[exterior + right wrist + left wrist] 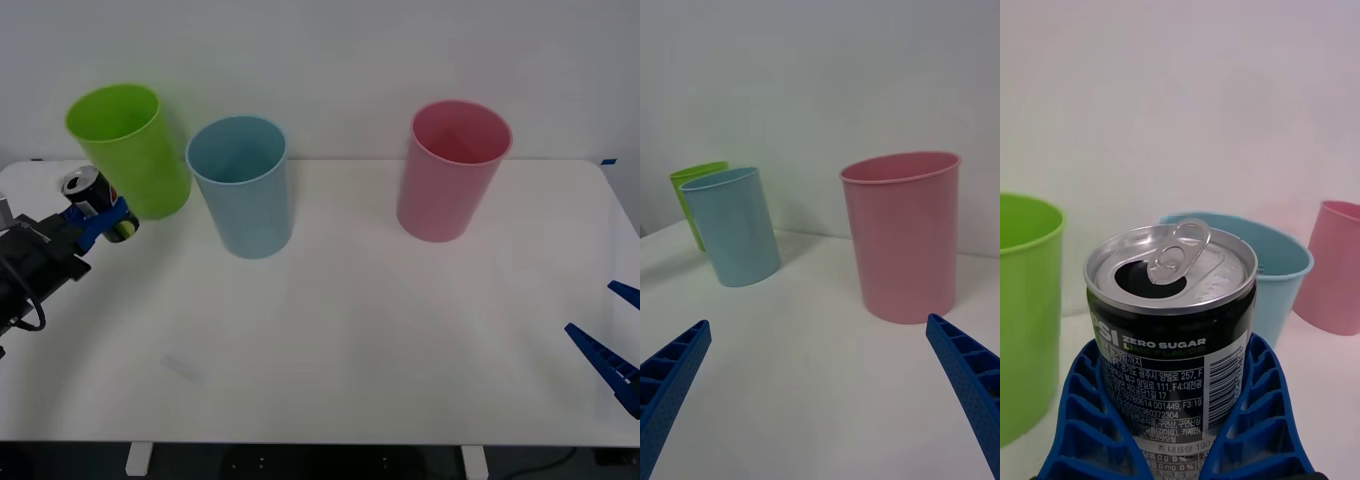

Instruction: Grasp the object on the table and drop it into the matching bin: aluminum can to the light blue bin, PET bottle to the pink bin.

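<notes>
A: At the far left of the front view, where is the left end effector (100, 222)?

B: Above the left end of the white counter (330, 340), its blue fingers clamped on the aluminum can (92, 200). The can is lifted, silver top tilted up. The lime green bin (130, 150) stands just behind it, the light blue bin (240, 185) off to its right and the pink bin (452, 170) well beyond that.

A: And the right end effector (610, 335)?

B: Raised at the counter's right edge, fingers spread apart and holding nothing. A broad bare stretch of counter lies between the two arms, and a plain pale wall runs behind the bins.

A: The right wrist view?

B: The two blue fingers (970, 375) sit wide apart. The pink bin (902, 236) stands upright straight ahead of them, the light blue bin (734, 225) farther off to one side, and the green bin (692, 191) partly hidden behind it. Open counter (805, 375) fills the room up to the pink bin.

A: The left wrist view?

B: The can (1172, 322) is upright between the ribbed blue fingers (1090, 405), which press on both its sides. Its mouth is open and the pull tab raised. The black label reads "ZERO SUGAR", with green "LIME FLAVOR" under it, then small Korean print and a barcode. The light blue bin (1289, 277) is just behind the can, the green bin (1026, 315) to one side and the pink bin (1334, 270) to the other.
</notes>
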